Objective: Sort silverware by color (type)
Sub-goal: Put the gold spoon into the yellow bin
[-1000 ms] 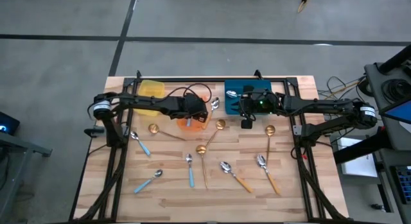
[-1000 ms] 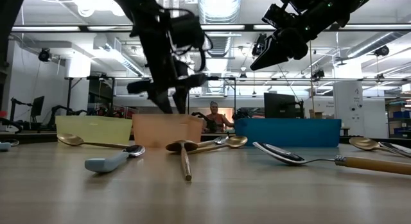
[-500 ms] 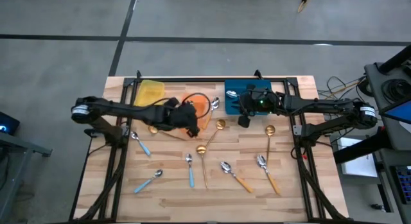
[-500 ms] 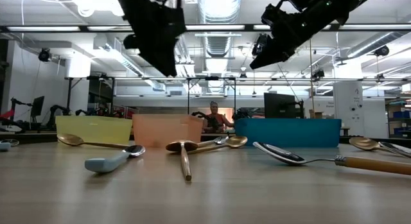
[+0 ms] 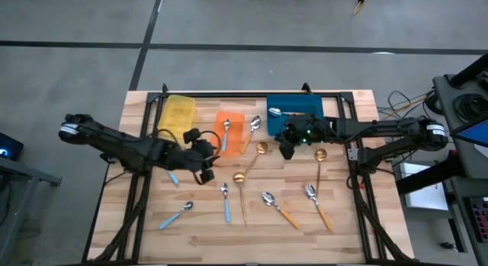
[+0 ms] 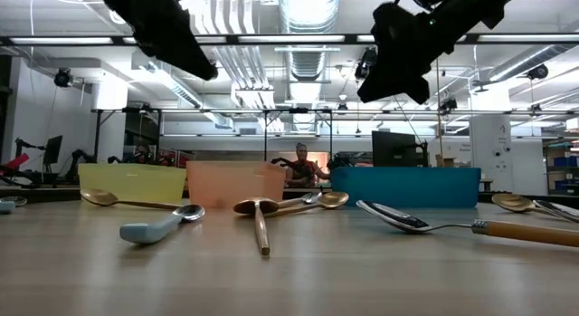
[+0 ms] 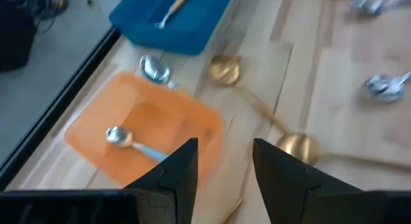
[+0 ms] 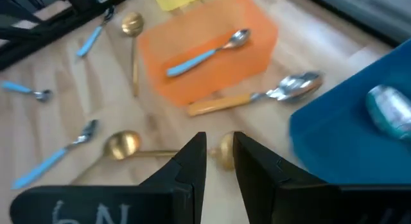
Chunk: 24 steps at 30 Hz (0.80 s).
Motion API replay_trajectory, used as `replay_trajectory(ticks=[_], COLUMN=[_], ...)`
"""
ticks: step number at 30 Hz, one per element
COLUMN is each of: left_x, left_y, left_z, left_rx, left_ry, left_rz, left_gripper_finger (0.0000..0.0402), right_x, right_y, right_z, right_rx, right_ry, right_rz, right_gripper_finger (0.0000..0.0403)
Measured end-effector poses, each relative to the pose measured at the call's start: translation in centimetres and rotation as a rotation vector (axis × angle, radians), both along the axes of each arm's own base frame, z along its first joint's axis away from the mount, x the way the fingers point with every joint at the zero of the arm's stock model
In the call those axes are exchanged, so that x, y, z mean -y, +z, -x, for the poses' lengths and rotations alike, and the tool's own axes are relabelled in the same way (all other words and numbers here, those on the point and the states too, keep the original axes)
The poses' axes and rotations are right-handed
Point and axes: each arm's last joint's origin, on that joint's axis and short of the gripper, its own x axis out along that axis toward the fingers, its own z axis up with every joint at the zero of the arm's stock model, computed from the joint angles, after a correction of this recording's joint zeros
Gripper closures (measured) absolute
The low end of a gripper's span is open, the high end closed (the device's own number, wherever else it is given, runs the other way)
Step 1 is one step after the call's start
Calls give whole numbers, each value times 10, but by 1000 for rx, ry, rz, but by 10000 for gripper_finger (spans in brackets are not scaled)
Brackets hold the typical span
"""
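Pulled back from the orange bin (image 5: 229,133), the left gripper (image 5: 204,171) hovers open and empty; a blue-handled spoon (image 5: 226,136) lies inside. The right gripper (image 5: 287,151), slightly parted, holds nothing. Mixing colours looms: an orange-handled spoon (image 5: 252,126) rests just outside.

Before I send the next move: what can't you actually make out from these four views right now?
- Contents of the yellow bin: high view too small; low view shows only its wall.
- Spoon in the blue bin: handle colour unclear in the high view; cut off by the edge in the right wrist view.
- Left gripper: partly cut off in the low view.
- Right gripper: a narrow gap shows; nothing seen between the fingers.
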Motion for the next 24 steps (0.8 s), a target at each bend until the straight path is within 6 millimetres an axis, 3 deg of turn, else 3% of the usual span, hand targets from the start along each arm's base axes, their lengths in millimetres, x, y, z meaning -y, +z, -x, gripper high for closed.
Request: replay_trajectory(ticks=[11,18,24], left_x=[-8,-10,-9], left_y=[-9,-10,-7], left_z=[33,39,35], left_rx=[293,311,293], left_ry=[-29,-24,-45], left_rz=[33,28,-21], left_gripper_finger=[272,272,272], right_x=[-39,-46,-45], right_y=[-7,-25,-38], right_z=[2,24,58], right_rx=[-44,-304,-623], right_ry=[-70,-269,-555], right_rz=[-311,-458,-509], right_gripper_finger=[335,335,335])
